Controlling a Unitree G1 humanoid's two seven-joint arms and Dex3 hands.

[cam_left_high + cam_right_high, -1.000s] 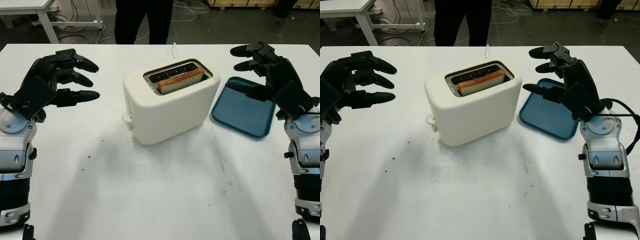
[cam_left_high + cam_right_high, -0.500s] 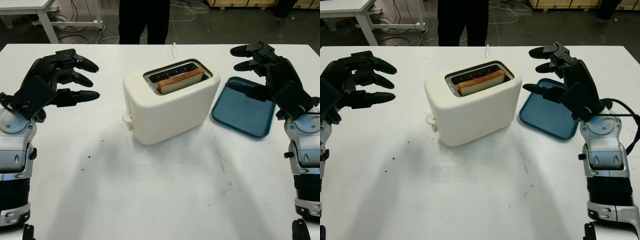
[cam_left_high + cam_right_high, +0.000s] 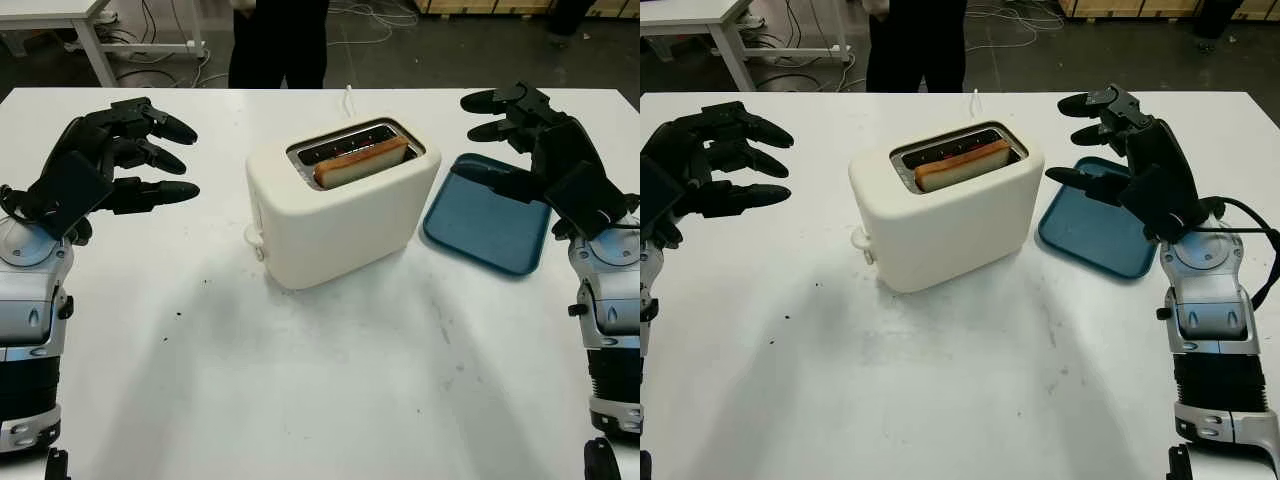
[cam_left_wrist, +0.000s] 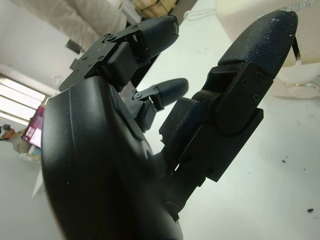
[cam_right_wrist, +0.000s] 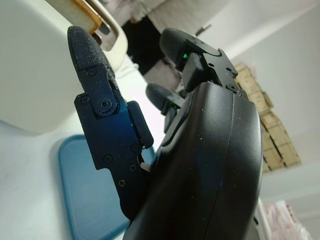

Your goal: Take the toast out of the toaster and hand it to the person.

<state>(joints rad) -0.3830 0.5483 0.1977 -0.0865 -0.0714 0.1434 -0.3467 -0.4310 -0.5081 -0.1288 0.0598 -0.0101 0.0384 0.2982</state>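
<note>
Both my hands open, holding nothing: left hand (image 3: 110, 165) at 9 o'clock of toaster (image 3: 340, 205), right hand (image 3: 540, 150) at 3. Toast (image 3: 362, 160) looks light, crumbly; pinch exposed top edge.

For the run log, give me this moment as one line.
toast in toaster slot | left hand open, left of toaster | right hand open above tray | person behind table

Smooth cream plastic toaster (image 3: 340, 215) with shiny metal slots, rough brown toast (image 3: 361, 162) inside, smooth matt blue plastic tray (image 3: 487, 213) beside the toaster, matt white table (image 3: 320, 380) under it, speckled with dark crumbs
</note>
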